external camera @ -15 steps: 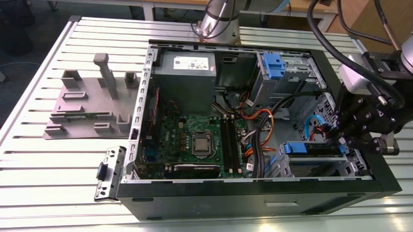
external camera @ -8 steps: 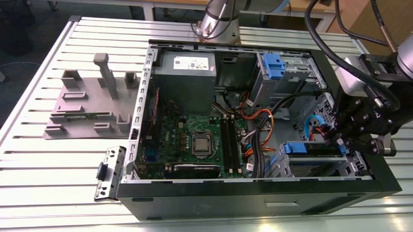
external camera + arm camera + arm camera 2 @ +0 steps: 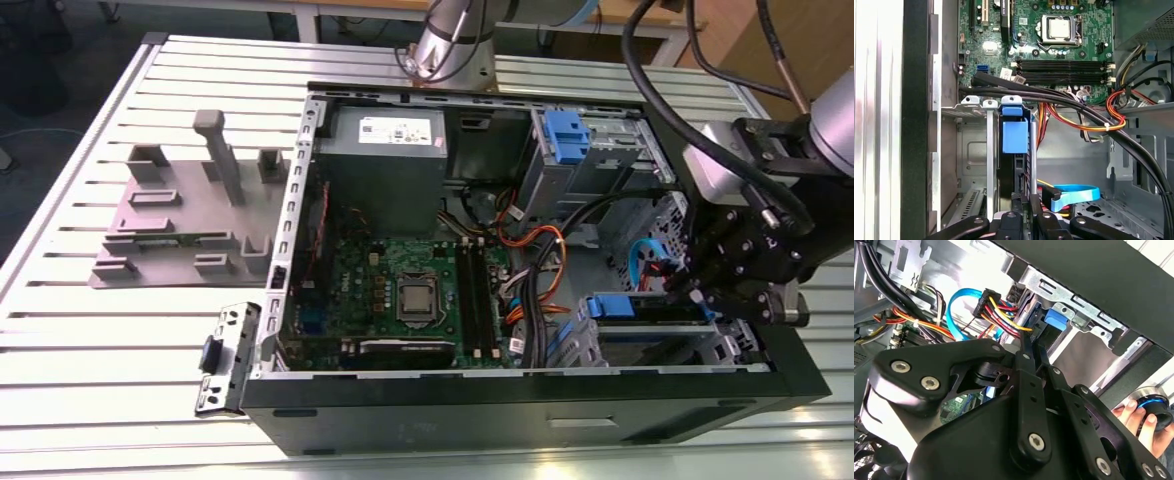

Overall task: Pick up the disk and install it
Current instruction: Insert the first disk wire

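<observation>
Inside open black computer case (image 3: pixel 534 415) on slatted metal desk (image 3: pixel 80 360): flat silver hard drive with blue plastic bracket (image 3: pixel 1014 137) stands on edge in steel drive bay (image 3: pixel 971 150), likely so it slides along bay rails. Black tool (image 3: pixel 1023 200) is at drive's rear edge, directly behind it. Grey plastic stand (image 3: pixel 187 210) sits outside case.

Arm bent low, tool (image 3: pixel 721 300) pointing down; fingers (image 3: pixel 1030 357) nearly together.
</observation>
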